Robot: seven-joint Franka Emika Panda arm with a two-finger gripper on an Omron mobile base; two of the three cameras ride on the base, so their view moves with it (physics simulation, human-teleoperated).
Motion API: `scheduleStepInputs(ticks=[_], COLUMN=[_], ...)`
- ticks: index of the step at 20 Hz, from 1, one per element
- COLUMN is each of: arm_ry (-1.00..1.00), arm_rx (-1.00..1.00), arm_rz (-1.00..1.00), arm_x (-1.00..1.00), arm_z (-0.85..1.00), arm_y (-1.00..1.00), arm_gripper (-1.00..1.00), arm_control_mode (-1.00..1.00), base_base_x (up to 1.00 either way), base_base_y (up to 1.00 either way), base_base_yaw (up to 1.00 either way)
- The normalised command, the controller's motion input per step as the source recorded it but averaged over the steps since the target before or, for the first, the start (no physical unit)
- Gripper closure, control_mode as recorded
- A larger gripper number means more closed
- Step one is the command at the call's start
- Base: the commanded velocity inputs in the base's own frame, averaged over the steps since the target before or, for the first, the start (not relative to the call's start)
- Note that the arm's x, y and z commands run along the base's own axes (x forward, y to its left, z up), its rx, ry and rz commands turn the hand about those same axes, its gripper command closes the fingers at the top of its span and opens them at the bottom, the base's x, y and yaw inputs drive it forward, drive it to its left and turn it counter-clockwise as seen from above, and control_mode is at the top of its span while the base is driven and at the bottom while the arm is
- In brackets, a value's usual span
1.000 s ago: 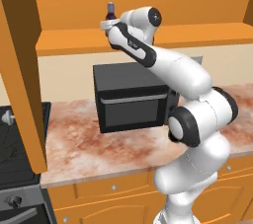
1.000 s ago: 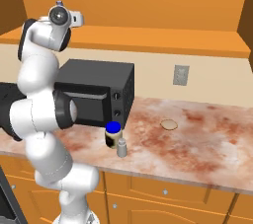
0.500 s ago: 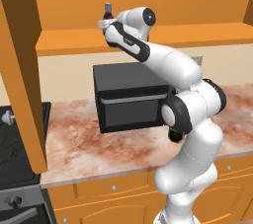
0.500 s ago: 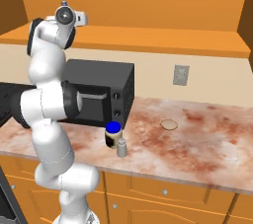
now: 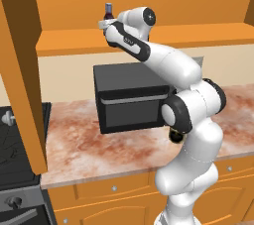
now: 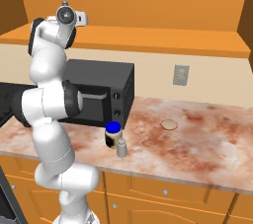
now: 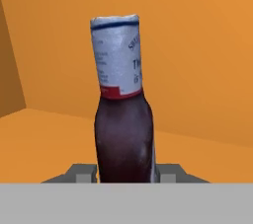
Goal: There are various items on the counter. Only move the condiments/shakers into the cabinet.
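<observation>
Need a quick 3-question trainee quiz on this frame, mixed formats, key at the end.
1. True or false: the hand is shut on the dark bottle.
2. Which lies farthest right on the counter in the right base view? A blue-lidded jar B grey shaker C tan disc
3. Fill in: the bottle is held upright over the cabinet's ____.

Key: 1 true; 2 C; 3 shelf.

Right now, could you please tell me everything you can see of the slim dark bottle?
The bottle has a dark purple, glassy-looking body and a pale neck wrap with blue print and a red band. It stands upright, clamped low on its body by the gripper, held up inside the orange cabinet over the shelf board.
</observation>
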Motion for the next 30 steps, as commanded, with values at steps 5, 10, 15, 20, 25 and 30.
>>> scheduleStepInputs(ticks=[5,10,15,20,25,30], arm_ry=[-0.01,-0.09,-0.11,-0.09,-0.04,0.0], arm_rx=[0.0,0.0,0.0,0.0,-0.06,-0.13], arm_rz=[0.0,0.0,0.0,0.0,0.0,0.0], arm_x=[0.05,-0.47,-0.95,-1.0,-1.0,-1.0], arm_z=[-0.07,0.13,0.28,0.31,0.34,0.33], arm_y=[-0.02,-0.38,-0.51,-0.46,-0.39,-0.25], arm_gripper=[-1.0,-1.0,-1.0,-1.0,-1.0,-1.0], arm_control_mode=[-1.0,-1.0,-1.0,-1.0,-1.0,-1.0], base_base_x=[0.0,0.0,0.0,0.0,0.0,0.0], base_base_y=[0.0,0.0,0.0,0.0,0.0,0.0], base_base_yaw=[0.0,0.0,0.0,0.0,0.0,0.0])
